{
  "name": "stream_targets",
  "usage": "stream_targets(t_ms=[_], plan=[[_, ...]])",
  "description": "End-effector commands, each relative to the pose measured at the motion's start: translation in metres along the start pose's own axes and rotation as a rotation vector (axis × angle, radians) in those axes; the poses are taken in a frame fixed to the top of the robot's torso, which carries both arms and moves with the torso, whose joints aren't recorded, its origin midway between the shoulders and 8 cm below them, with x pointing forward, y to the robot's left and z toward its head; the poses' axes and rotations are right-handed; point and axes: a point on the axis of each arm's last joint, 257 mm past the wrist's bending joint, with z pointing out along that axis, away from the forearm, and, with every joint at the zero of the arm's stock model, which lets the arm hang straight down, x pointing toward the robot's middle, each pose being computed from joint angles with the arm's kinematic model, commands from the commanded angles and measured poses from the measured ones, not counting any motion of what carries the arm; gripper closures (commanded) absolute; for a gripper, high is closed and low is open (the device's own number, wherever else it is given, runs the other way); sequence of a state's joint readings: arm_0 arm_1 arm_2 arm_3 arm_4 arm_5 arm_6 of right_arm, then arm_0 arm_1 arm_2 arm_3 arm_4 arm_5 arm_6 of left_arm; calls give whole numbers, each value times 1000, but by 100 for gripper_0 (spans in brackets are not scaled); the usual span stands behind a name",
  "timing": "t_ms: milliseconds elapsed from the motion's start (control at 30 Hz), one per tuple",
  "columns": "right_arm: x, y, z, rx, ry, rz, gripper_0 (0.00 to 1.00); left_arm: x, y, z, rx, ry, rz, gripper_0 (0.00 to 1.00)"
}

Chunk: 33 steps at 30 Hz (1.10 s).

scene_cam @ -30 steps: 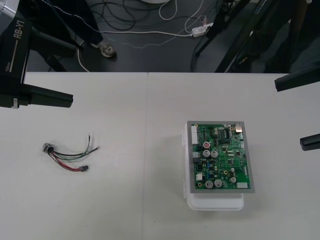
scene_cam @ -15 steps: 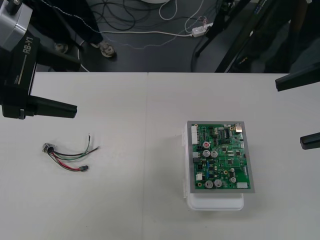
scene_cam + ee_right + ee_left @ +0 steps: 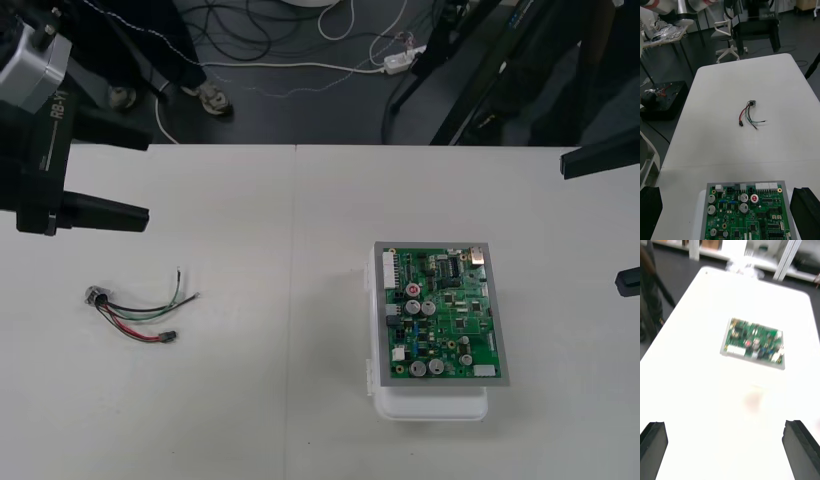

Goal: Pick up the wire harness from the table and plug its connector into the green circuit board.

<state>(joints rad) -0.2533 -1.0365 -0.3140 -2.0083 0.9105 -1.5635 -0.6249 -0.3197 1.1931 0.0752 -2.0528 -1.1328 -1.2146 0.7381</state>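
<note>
The wire harness [image 3: 135,315] lies flat on the table's left side, with its round metal socket [image 3: 97,296] at the left end and the small black plug [image 3: 168,337] at the lower right. From the right wrist it appears as the harness [image 3: 750,114] beyond the board. The green circuit board [image 3: 443,315] sits on its white base [image 3: 430,405] right of centre. My left gripper [image 3: 148,178] hovers open above and behind the harness, apart from it. My right gripper [image 3: 592,222] stands open at the right edge, clear of the board [image 3: 748,215]. The left wrist looks across at the board [image 3: 752,343].
Bare pale table [image 3: 290,250] lies between the harness and the board and along the front. Cables [image 3: 300,50] run over the dark floor past the table's far edge.
The left arm has shifted a little downward over the table's left side. The right gripper has drawn slightly toward the right edge. Harness and board have not moved.
</note>
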Motion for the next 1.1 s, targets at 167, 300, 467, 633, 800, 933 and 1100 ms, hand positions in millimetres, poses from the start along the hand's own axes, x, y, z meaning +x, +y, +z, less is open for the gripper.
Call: stream_targets(t_ms=[167,300,467,633,800,933,1100], plan=[[-2,9,-21,22,-184,45,0,68,4,-25,11,301,158,10],[1,14,-32,34,-257,86,0,97,10,-30,26,404,260,10],[-4,19,-43,61,-305,75,0,121,16,-33,43,488,357,10],[-12,21,-53,68,-381,65,0,139,25,-34,56,544,478,10],[-15,17,-62,80,-445,71,0,163,33,-32,89,570,561,10],[-15,16,-69,93,-467,70,0,187,48,-29,86,582,621,10],[-6,19,-76,130,-457,88,0,203,63,-27,81,595,707,10]])
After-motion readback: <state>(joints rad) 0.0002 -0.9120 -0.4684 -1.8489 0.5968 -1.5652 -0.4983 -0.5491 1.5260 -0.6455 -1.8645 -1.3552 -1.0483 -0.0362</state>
